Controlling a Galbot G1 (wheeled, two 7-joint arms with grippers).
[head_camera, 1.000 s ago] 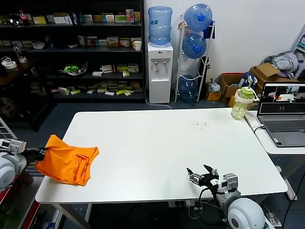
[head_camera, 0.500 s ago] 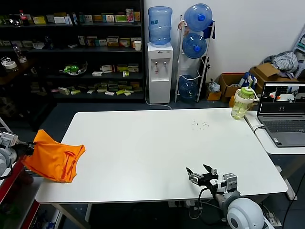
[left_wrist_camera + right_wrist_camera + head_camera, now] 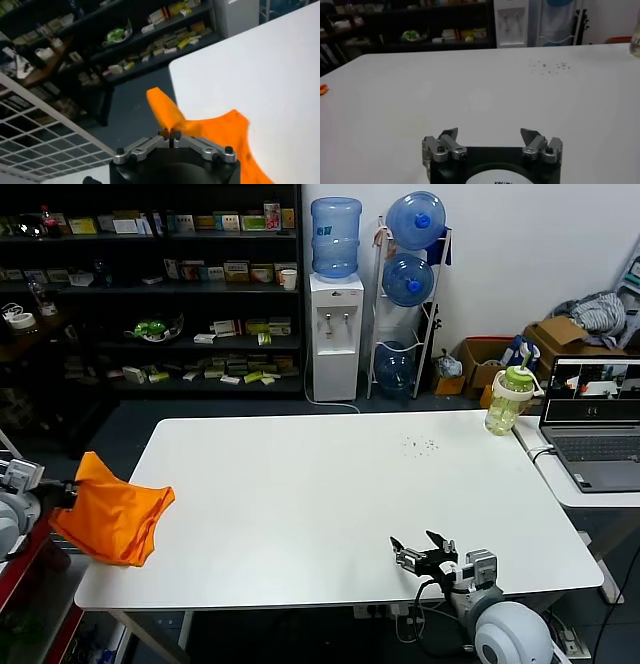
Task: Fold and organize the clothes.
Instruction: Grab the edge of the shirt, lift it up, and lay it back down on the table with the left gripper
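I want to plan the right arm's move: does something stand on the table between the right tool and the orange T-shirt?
Nothing visible does. Only bare white table lies between the open right tool and the orange T-shirt, which the left tool holds at the table's left edge.

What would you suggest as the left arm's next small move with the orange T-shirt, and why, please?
Probably carry it inward over the table: the left gripper, jaws shut on the bunched orange T-shirt, holds it half off the left edge. The right gripper waits open at the near edge.
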